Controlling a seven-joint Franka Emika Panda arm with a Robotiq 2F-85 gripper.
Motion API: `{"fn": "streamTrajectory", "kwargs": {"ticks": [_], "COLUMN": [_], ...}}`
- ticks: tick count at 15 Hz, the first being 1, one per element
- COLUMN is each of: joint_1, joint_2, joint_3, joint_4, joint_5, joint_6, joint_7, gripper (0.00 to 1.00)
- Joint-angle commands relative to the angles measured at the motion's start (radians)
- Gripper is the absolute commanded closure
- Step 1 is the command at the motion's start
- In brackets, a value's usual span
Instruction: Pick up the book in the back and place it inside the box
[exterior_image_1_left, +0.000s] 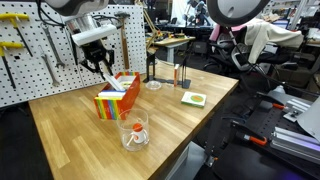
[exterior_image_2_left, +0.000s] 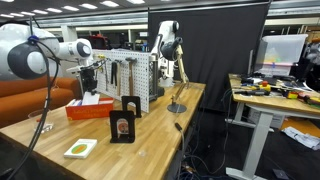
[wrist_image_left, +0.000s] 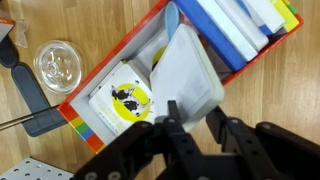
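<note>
Now: black pincer (wrist_image_left: 193, 112) narrow, apparently pinching thin white book (wrist_image_left: 185, 68) tilted over orange-red rainbow-sided box (exterior_image_1_left: 112, 104); lower flat, then release.

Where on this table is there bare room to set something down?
Bare wood: between the box and the table's near edge, beside the clear cup; also between cup and green pad. Crowded: inside the box, below the gripper, and around the stand behind.

This is a robotics lab or workshop: a white pegboard (exterior_image_1_left: 35, 60) hung with tools backs the wooden tabletop (exterior_image_1_left: 70, 135) at left, office chairs (exterior_image_1_left: 238, 10) crowd the upper right, and a monitor (exterior_image_2_left: 285, 50) and cluttered desk (exterior_image_2_left: 262, 95) sit under ceiling strip lights (exterior_image_2_left: 90, 6).
</note>
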Motion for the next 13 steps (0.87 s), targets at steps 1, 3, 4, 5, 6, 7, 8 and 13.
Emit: {"fn": "streamTrajectory", "kwargs": {"ticks": [1,3,4,5,6,7,8,13], "joint_1": [-0.006,-0.005,-0.005,-0.004,-0.004,0.0,0.001,0.002], "joint_2": [-0.004,-0.006,-0.008,-0.013,-0.019,-0.006,-0.011,-0.018], "joint_3": [0.009,0.007,0.006,0.006,0.009,-0.001,-0.001,-0.001], "joint_4": [0.0,0.0,0.0,0.0,0.001,-0.002,-0.001,-0.004], "joint_5": [0.014,0.012,0.011,0.012,0.013,0.001,0.001,0.001], "joint_6": [0.015,0.019,0.022,0.022,0.02,0.02,0.02,0.02], "joint_7": [0.018,0.023,0.025,0.028,0.023,0.017,0.017,0.017], "gripper": [0.33,0.19,0.12,0.05,0.01,0.17,0.09,0.01]}}
